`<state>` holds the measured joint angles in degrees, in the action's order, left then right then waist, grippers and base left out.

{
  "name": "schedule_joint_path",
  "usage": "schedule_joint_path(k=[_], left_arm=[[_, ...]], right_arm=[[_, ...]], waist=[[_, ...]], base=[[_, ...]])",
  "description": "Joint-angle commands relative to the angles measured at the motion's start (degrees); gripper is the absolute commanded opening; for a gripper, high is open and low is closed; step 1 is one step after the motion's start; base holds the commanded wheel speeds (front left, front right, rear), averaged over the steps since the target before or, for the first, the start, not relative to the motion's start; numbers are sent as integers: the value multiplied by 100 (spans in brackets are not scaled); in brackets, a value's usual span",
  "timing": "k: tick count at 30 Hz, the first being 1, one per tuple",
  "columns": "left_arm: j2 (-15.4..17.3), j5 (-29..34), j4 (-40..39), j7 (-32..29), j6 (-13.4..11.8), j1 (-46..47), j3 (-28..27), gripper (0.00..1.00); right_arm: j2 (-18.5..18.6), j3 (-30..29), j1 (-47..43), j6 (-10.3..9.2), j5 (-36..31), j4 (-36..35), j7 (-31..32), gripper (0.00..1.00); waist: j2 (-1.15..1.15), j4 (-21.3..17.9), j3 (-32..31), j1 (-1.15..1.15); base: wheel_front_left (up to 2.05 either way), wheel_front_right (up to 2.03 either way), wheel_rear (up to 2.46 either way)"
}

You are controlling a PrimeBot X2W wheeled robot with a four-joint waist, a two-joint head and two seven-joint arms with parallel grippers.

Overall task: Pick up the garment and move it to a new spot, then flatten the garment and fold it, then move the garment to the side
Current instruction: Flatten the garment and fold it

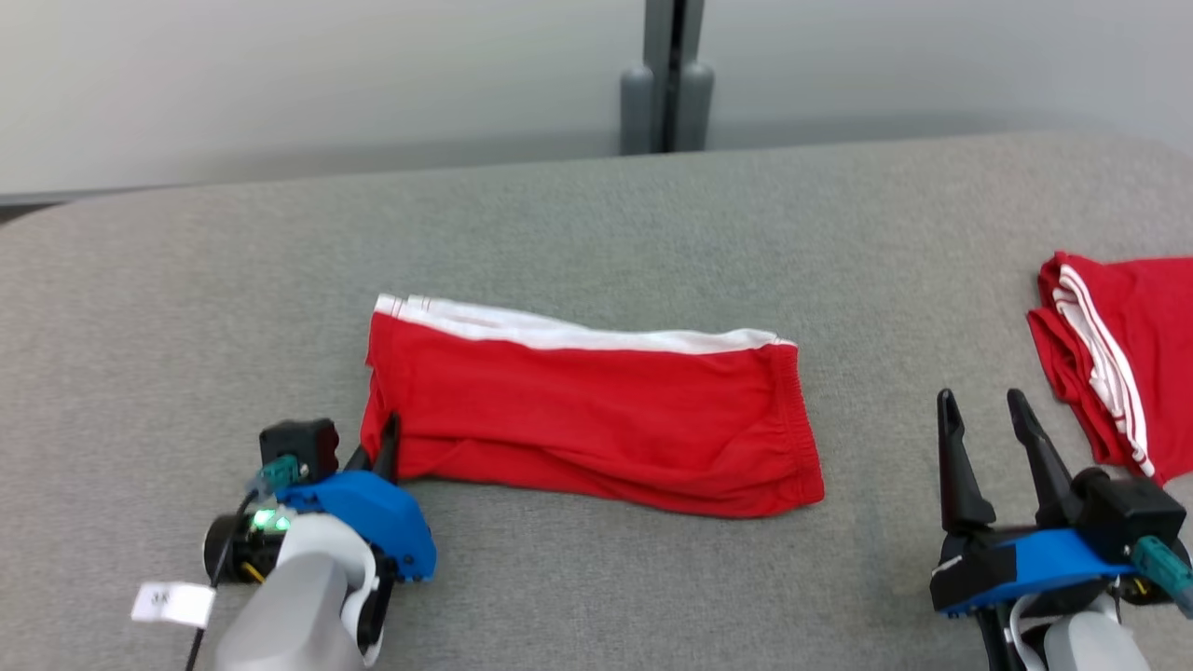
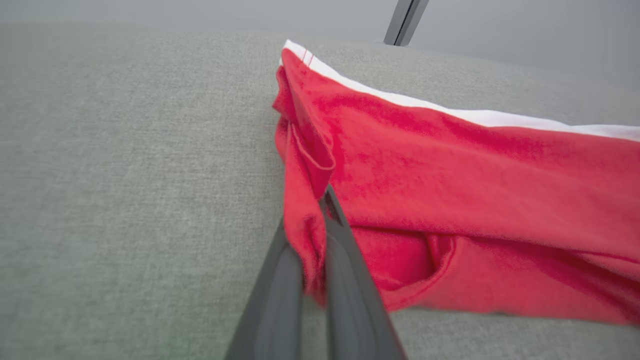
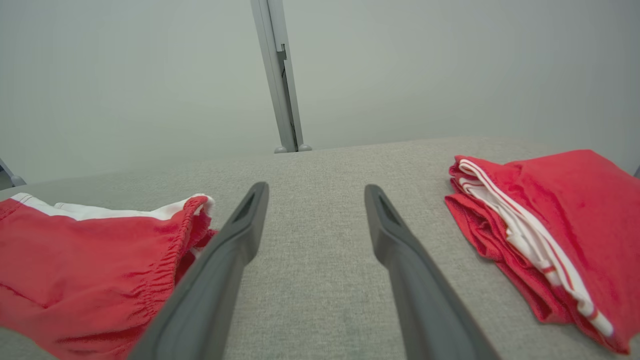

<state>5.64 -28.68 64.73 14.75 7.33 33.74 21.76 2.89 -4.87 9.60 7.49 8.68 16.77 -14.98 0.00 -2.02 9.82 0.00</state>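
Now shorts (image 1: 587,424) mid-table, corner pinched.
The red shorts lie spread on the grey table (image 1: 596,233); the left gripper (image 1: 390,431) is clamped on their near left corner. The right gripper (image 1: 980,399) gapes wide between them and a folded red pile (image 1: 1132,345).

Soft matt red cloth garment (image 1: 587,419) on coarse grey woven table (image 1: 596,224); smooth matt dark plastic fingers (image 3: 420,290).
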Motion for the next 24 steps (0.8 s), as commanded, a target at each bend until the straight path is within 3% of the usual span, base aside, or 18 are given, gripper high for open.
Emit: schedule_joint_path(k=[1,7,11,12,13,14,24], left_arm=[[-14,-8,-90,40,-94,-221,-57,0],[-122,78,-1041,46,-447,-1137,-430,0],[-179,242,-1545,48,-513,-1685,-509,0],[-190,289,-1647,48,-541,-1783,-525,40],[-202,307,-1728,48,-563,-1875,-558,92],[-213,355,-1840,48,-592,-1945,-584,100],[-273,604,-2459,49,-566,-2111,-523,100]], right_arm=[[7,-23,-138,0,-37,30,-24,100],[6,55,-388,0,-59,125,-24,100],[7,218,-441,0,-33,141,-24,100],[7,288,-420,0,-24,146,-24,100],[7,366,-383,0,-24,150,-24,100],[7,450,-326,0,-9,163,-24,100],[9,952,599,0,-129,935,-24,100]], waist=[[0,46,-141,0],[0,304,-441,0],[0,438,-485,0],[0,467,-484,0],[0,497,-480,0],[0,526,-471,0],[0,908,-133,0]], base=[[0,0,0],[0,0,0],[0,0,0],[0,0,0],[0,0,0],[0,0,0],[0,0,0]])
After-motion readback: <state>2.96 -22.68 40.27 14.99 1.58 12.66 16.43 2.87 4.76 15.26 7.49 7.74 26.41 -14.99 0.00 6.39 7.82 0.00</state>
